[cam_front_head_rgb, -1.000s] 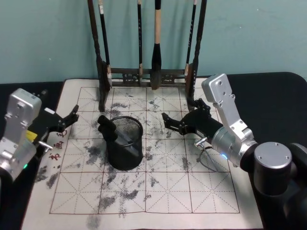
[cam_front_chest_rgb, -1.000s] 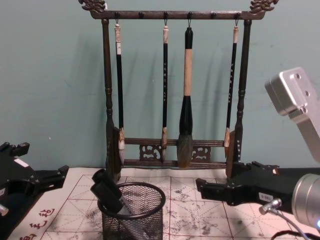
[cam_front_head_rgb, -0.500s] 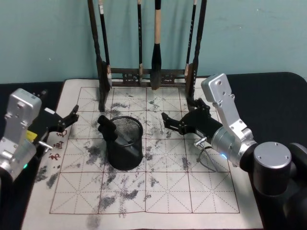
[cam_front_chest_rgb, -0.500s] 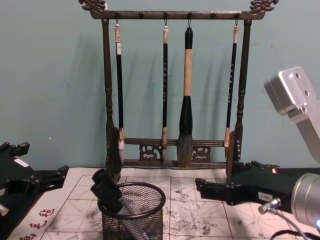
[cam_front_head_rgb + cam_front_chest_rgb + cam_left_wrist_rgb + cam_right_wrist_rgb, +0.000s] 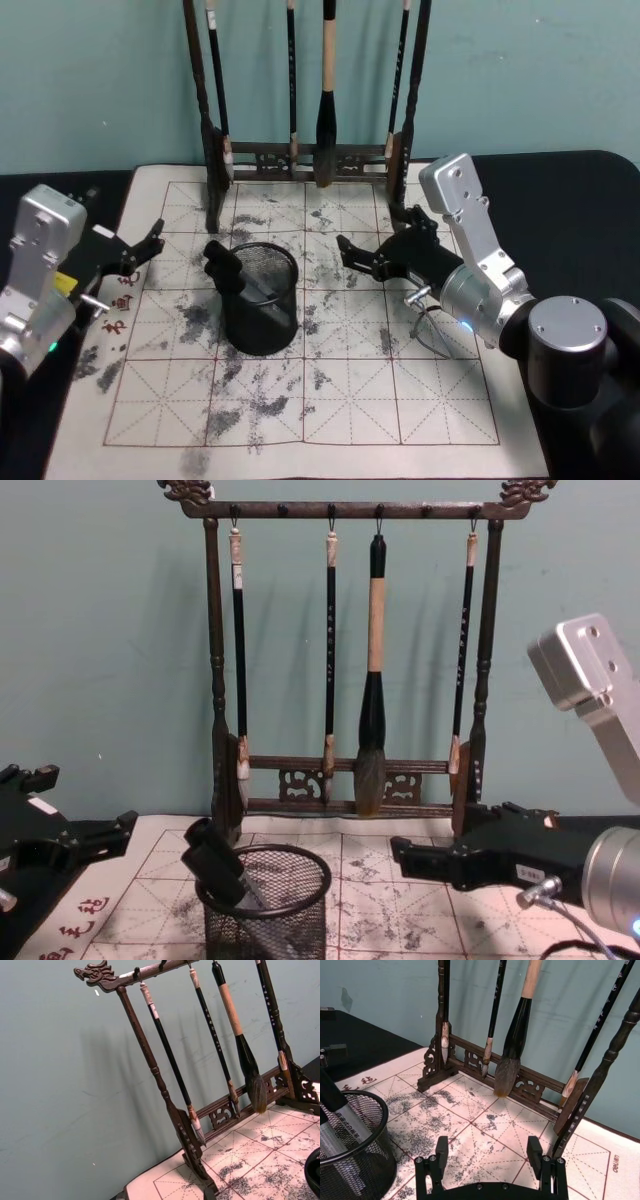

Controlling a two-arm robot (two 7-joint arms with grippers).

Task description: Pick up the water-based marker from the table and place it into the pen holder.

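Two markers (image 5: 228, 270) — inside pen holder (image 5: 259, 322)

Black mesh pen holder (image 5: 259, 310); white, red-gridded, ink-stained table (image 5: 350, 390).

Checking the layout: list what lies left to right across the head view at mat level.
left gripper → markers → pen holder → right gripper

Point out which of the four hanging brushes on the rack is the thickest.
The third brush from the left: it has a tan handle and a fat dark bristle head, while the other three are slim and black.
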